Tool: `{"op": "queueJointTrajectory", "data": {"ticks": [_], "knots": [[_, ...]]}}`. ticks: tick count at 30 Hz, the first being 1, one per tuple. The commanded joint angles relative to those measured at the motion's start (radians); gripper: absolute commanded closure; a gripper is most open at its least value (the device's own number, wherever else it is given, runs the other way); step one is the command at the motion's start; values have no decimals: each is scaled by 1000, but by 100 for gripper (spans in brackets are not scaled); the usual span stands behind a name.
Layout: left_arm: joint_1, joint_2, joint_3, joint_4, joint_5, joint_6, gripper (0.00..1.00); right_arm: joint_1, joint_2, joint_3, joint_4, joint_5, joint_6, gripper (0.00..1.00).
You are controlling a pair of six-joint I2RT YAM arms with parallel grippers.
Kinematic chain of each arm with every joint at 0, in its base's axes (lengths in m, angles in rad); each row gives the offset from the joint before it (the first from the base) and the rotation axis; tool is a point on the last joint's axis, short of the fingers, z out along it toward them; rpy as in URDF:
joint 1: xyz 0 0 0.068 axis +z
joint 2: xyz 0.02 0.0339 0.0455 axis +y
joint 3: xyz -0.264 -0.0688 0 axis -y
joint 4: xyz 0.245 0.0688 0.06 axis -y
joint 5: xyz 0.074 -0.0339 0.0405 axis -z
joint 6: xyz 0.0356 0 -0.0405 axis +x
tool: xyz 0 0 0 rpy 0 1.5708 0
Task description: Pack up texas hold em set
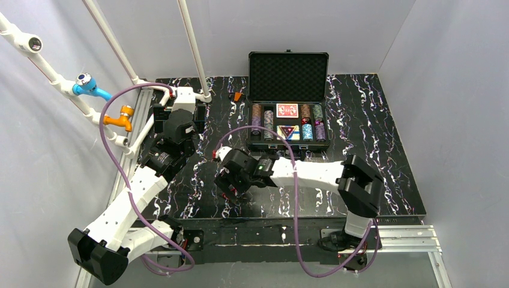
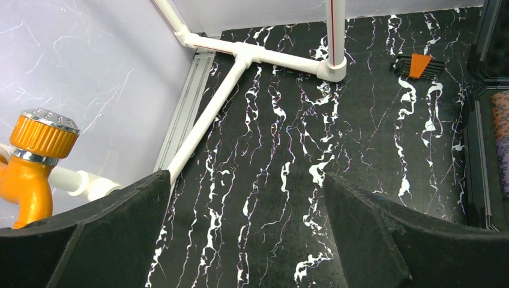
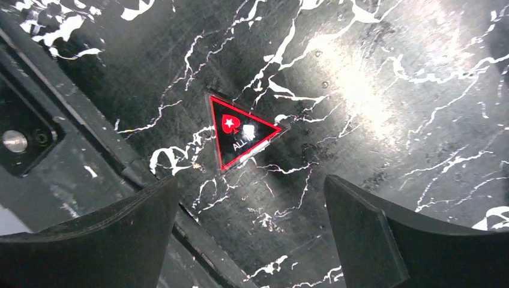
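Note:
The black case (image 1: pixel 257 144) lies open at the back centre, its foam-lined lid (image 1: pixel 288 75) upright. Inside are chip stacks (image 1: pixel 262 119), a red card deck (image 1: pixel 287 110) and one red triangle (image 1: pixel 290 132). I cannot make out a blue deck. A second red-edged black triangle (image 3: pixel 240 133) lies flat on the table. My right gripper (image 3: pixel 250 180) is open and empty just above and short of it, near the table's front (image 1: pixel 231 186). My left gripper (image 2: pixel 246 177) is open and empty over the back left of the table (image 1: pixel 180 117). The case's edge (image 2: pixel 480 150) is to its right.
A white pipe frame (image 2: pixel 240 60) stands on the table's back left, with an orange valve (image 2: pixel 36 156) and a blue one (image 1: pixel 90 86). A small orange object (image 2: pixel 420 64) lies left of the case. The table's front edge rail (image 3: pixel 66 162) is beside the right gripper.

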Motion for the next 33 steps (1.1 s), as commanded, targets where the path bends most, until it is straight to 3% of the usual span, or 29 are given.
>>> {"op": "queueJointTrajectory", "data": {"ticks": [1, 33], "knots": [[4, -25, 25, -3, -7, -16, 2, 22, 55, 41, 36, 71, 20, 2], [4, -56, 13, 13, -29, -6, 2, 66, 272, 178, -3, 46, -77, 10]]}}
